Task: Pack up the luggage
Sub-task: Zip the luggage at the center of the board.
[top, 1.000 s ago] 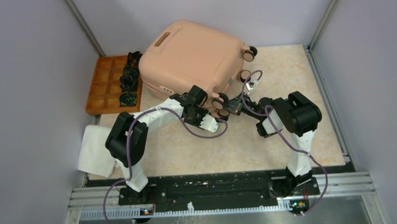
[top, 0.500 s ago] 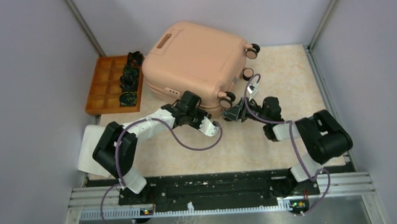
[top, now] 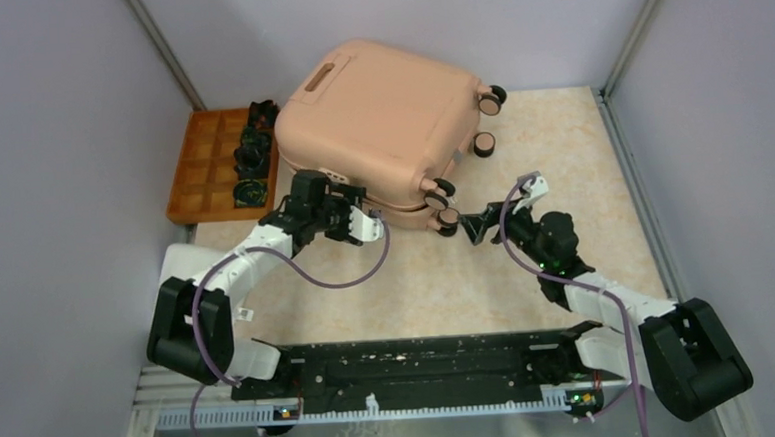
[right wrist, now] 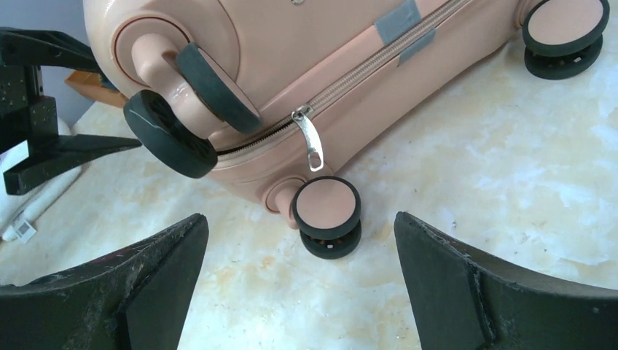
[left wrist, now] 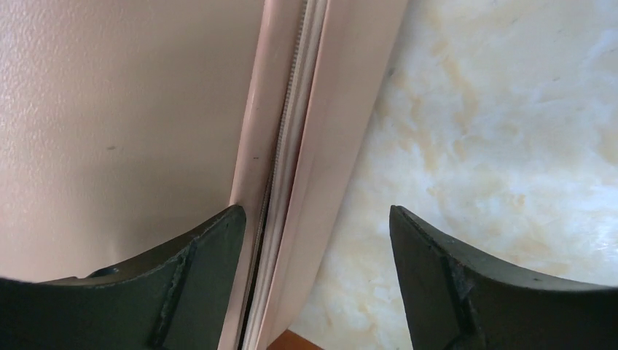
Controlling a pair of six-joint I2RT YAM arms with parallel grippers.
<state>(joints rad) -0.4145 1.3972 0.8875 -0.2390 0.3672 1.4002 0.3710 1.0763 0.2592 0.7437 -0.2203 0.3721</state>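
The luggage (top: 383,119), a peach-pink hard-shell suitcase, lies flat and closed at the back of the table, wheels (top: 448,218) toward the right. My left gripper (top: 341,209) is open at its front left edge. In the left wrist view the zipper seam (left wrist: 288,146) runs between the spread fingers (left wrist: 197,277), and the gripper (left wrist: 317,219) holds nothing. My right gripper (top: 467,224) stands wide open just right of the front wheels. The right wrist view shows a wheel (right wrist: 326,208) and the metal zipper pull (right wrist: 310,142) ahead of the empty gripper (right wrist: 299,216).
An orange compartmented tray (top: 201,168) with several small black items (top: 250,156) sits left of the suitcase. A white cloth (top: 182,284) hangs over the table's left edge. Grey walls close in the left, back and right sides.
Both arms have drawn back from the suitcase's front corner; the left one has slid left along its edge. The right gripper went from shut to wide open, and the left opened wider.
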